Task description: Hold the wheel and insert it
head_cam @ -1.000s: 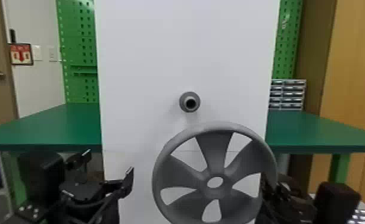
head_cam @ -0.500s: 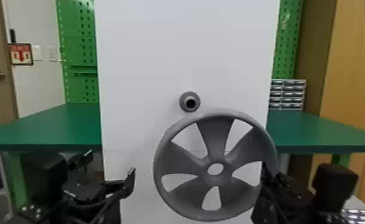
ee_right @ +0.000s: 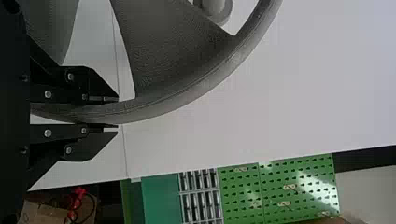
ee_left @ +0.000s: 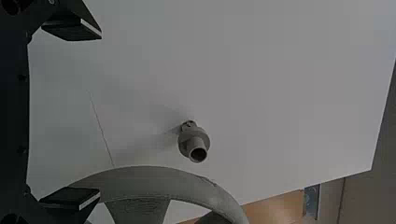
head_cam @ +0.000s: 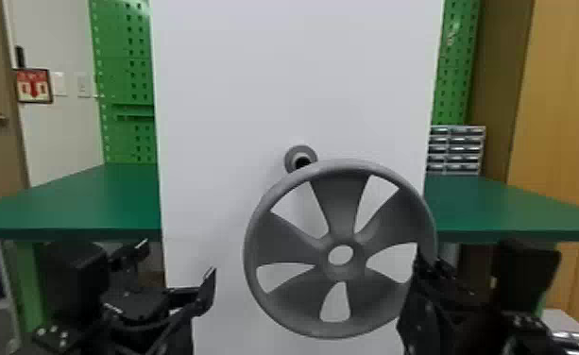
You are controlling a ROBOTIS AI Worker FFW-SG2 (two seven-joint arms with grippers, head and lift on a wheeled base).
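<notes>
Wheel (head_cam: 342, 203) hangs low, right of centre, gripped at its rim by the right gripper (ee_right: 116, 113); left gripper (head_cam: 178, 258), lower left, has fingers apart. Aligning with the central shaft (head_cam: 293, 158) and inserting remain.

- The right tool (head_cam: 424, 265) grips the wheel's rim (ee_right: 177, 100) between its fingers.
- A grey post (ee_right: 215, 7) shows through a spoke gap.
- Green pegboard (ee_right: 299, 186) stands beside small drawers (ee_right: 201, 205).
</notes>
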